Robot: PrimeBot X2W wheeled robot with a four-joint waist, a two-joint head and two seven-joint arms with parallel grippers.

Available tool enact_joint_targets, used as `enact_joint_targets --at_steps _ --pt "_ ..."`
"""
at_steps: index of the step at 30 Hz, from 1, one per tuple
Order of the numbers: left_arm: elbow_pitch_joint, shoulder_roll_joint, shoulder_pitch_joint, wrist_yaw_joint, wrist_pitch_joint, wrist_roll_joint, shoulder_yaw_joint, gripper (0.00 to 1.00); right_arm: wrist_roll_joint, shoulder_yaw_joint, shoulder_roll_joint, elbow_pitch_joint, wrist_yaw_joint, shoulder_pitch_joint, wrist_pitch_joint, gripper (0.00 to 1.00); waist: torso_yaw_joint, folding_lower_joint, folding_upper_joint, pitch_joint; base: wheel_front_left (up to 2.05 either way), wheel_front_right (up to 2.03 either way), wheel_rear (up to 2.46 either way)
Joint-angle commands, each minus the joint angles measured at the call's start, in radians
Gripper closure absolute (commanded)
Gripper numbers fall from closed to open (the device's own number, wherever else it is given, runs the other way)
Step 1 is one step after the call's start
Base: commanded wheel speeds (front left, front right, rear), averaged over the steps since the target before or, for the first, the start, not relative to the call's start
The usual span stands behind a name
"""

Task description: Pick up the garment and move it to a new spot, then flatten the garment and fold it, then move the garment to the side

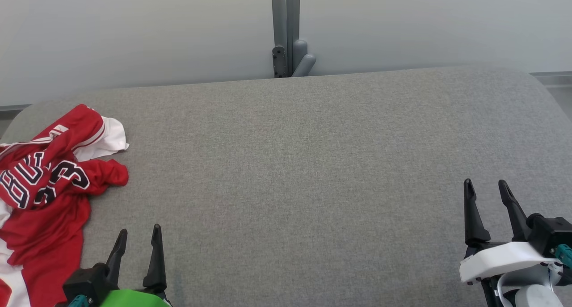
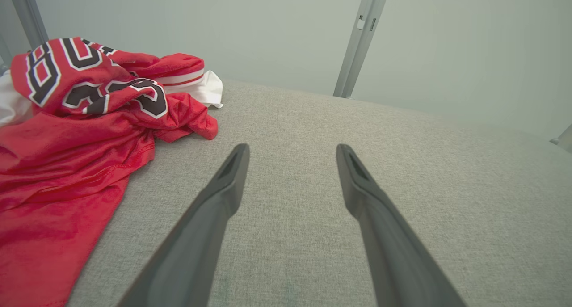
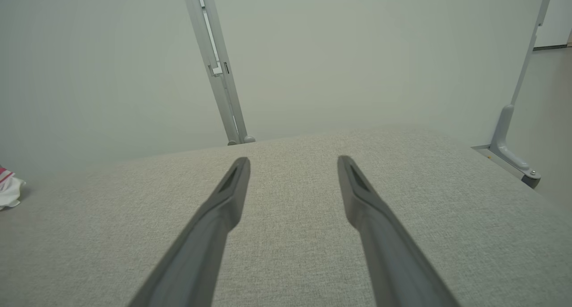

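Since the garment (image 1: 49,177) lies crumpled at the far left of the desk (image 1: 313,164), running past the head view's left edge, the left pincer (image 1: 139,230), spread wide and empty just beside it, may catch only one loose layer, so the heap could drag or unfurl unevenly when lifted. The slick-looking red cloth may also slip from a shallow pinch. The right pincer (image 1: 485,182), likewise spread and empty, hovers well apart at the right. A long reach across risks fouling the left arm, leaving the garment bunched.
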Motion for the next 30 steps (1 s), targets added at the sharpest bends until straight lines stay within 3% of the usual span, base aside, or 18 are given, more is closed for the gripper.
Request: enact_joint_targets --at_steps 1,25,30 --pt "0.003 0.003 0.003 -0.003 -0.01 0.019 0.007 0.0 -0.019 -0.006 -0.002 0.001 0.0 0.003 -0.009 0.0 0.0 0.0 0.0032 0.0 0.0 0.0 0.0" --pt "0.025 -0.002 0.022 -0.003 -0.054 0.155 0.011 0.0 -0.171 -0.012 0.005 0.033 0.0 0.012 -0.055 0.0 -0.003 0.0 0.004 -0.01 0.0 0.0 0.0" --pt "0.027 -0.004 0.021 -0.002 -0.051 0.138 0.015 0.0 -0.163 -0.011 0.006 0.038 0.0 0.011 -0.054 0.0 -0.002 0.0 0.004 -0.011 0.0 0.0 0.0"
